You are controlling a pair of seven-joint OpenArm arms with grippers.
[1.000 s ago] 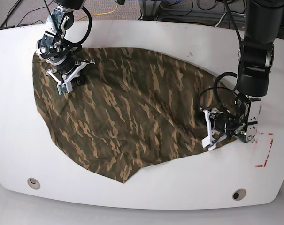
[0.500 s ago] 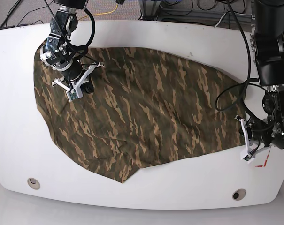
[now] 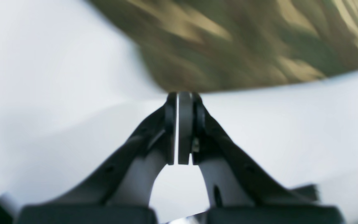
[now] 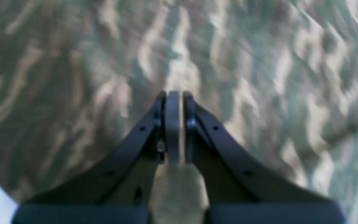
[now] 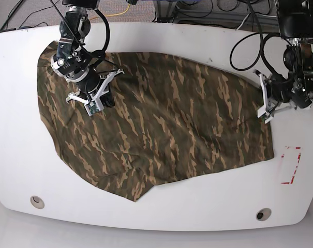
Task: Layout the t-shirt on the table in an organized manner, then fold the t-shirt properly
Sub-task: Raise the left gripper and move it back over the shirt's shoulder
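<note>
Wrist views show both pairs of fingers (image 3: 179, 130) (image 4: 173, 124) pressed closed, empty, near the t-shirt (image 5: 156, 124).

one t-shirt (image 5: 161, 124), two end effectors

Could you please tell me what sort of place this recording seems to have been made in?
Probably a robotics lab or test workspace: a white table with a red marked outline, two robot arms working over a camouflage t-shirt, and loose cables on the floor behind.
</note>
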